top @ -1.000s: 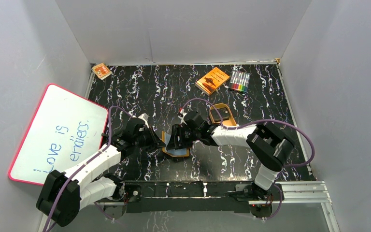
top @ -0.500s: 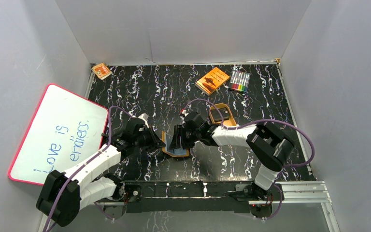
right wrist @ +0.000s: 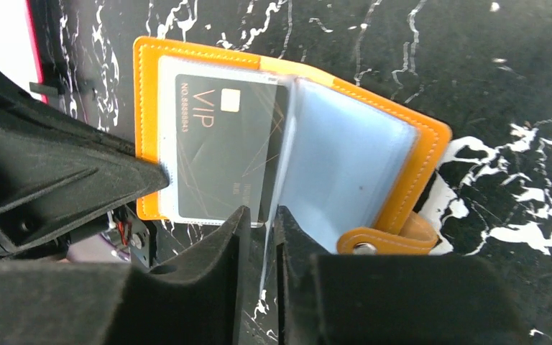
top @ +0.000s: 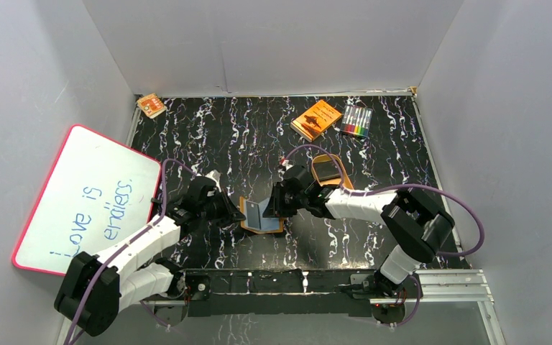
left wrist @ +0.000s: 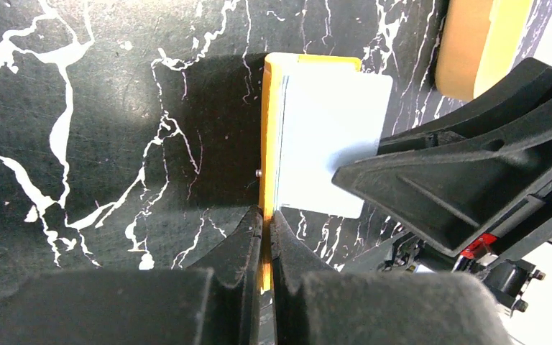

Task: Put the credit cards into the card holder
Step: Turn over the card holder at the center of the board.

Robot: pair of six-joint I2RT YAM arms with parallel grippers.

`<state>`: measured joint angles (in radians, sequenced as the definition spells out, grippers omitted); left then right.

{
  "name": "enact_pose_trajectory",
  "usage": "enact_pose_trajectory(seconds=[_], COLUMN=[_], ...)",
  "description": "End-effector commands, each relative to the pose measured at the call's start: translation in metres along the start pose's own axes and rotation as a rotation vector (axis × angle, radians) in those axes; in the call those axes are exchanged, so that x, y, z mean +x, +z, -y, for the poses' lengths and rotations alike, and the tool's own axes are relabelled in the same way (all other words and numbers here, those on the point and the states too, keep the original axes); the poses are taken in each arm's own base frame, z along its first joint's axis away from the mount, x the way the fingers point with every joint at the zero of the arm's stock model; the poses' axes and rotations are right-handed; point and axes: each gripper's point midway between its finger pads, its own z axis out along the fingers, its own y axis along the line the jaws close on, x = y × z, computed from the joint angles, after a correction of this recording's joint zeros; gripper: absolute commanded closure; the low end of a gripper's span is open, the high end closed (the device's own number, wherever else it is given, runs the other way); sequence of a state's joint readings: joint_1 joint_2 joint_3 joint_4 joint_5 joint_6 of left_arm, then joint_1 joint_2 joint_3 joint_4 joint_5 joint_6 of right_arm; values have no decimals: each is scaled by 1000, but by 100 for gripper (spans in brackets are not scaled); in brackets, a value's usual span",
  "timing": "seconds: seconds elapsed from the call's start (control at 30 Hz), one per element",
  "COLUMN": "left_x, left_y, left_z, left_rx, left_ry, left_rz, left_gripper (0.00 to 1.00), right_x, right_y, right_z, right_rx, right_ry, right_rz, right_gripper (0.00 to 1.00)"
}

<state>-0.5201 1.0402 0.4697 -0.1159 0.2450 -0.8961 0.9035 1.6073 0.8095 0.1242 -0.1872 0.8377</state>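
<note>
At the far left, a white board with a red frame (top: 86,198) leans against the grey wall, and blue handwriting is on it. Behind it, in the back corner of the black marbled worktop (top: 208,136), a small orange packet (top: 151,105) is lying.

The left tool (top: 236,210) reaches toward the middle of the worktop. In the left wrist view its fingers (left wrist: 248,237) are pressed together on the orange edge of the small orange-tan leather card holder (left wrist: 267,108).

The card holder (top: 267,228) lies open on the worktop between the two tools. In the right wrist view, its left half (right wrist: 146,129) carries a dark grey credit card with the word VIP (right wrist: 219,144) under a clear pocket. Its right half shows a pale blue card face (right wrist: 345,165), and the metal snap stud (right wrist: 363,248) is on the strap at the lower edge.

The right tool (right wrist: 262,215) is almost closed and has between its fingers, not yet pinched, a thin inner leaf that stands up between the two halves. I cannot tell if this leaf is a bare card or a pocket.

Just behind the right arm a gold oval tray (top: 328,155) holds a dark flat rectangle (top: 324,171). Near the back wall an orange book with black print (top: 316,119) lies beside a pack of coloured markers (top: 357,121).
</note>
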Motion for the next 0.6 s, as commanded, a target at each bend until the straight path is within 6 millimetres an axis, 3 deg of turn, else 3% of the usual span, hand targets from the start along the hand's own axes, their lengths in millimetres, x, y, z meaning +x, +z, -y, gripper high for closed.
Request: enact_pose_trajectory(seconds=[0.0, 0.2, 0.3, 0.37, 0.5, 0.57], left_x=[6, 8, 9, 8, -1, -7], left_y=[2, 4, 7, 7, 3, -2], left_z=[-14, -30, -34, -35, -32, -25], left_rx=[-45, -118, -132, -143, -162, -154], left_ry=[10, 10, 9, 8, 17, 24], left_rz=[-14, -17, -25, -23, 7, 26], left_gripper=[100, 100, 95, 84, 51, 39], right_x=[-3, -1, -2, -4, -2, -2], right_y=[-1, -2, -6, -9, -13, -14], right_z=[7, 13, 15, 15, 18, 18], right_rx=[27, 68, 88, 93, 117, 124], right_ry=[19, 10, 1, -10, -21, -23], right_rz=[5, -2, 0, 1, -15, -16], right_gripper=[80, 97, 100, 100, 100, 100])
